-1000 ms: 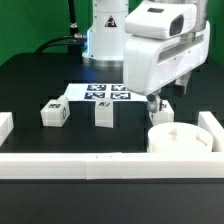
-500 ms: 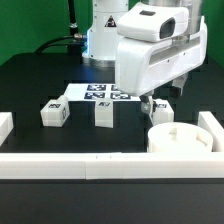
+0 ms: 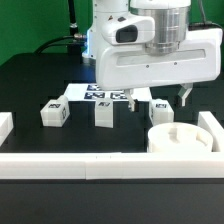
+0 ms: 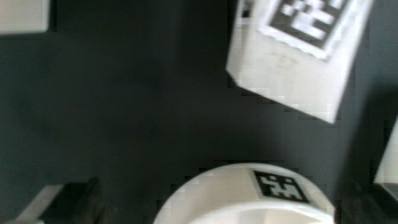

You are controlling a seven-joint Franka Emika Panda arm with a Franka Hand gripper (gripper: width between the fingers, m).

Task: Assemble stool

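Observation:
The round white seat (image 3: 178,138) lies near the front rail on the exterior view's right. Two blocky white legs (image 3: 53,113) (image 3: 103,114) stand apart on the black table to its left. A third leg (image 3: 160,107) stands just behind the seat, partly hidden by the seat. My gripper (image 3: 162,99) hangs open above it, one finger on each side and neither touching. In the wrist view that leg's rounded, tagged end (image 4: 267,195) shows between the dark fingertips (image 4: 68,200) of the gripper (image 4: 228,196).
The marker board (image 3: 100,95) (image 4: 294,55) lies flat behind the legs. A long white rail (image 3: 90,166) runs along the front, with short end rails at the left (image 3: 5,126) and right (image 3: 211,126).
My arm has moved slightly toward the exterior view's left and turned at the wrist, so the open fingers now straddle the third leg. The parts have not moved.

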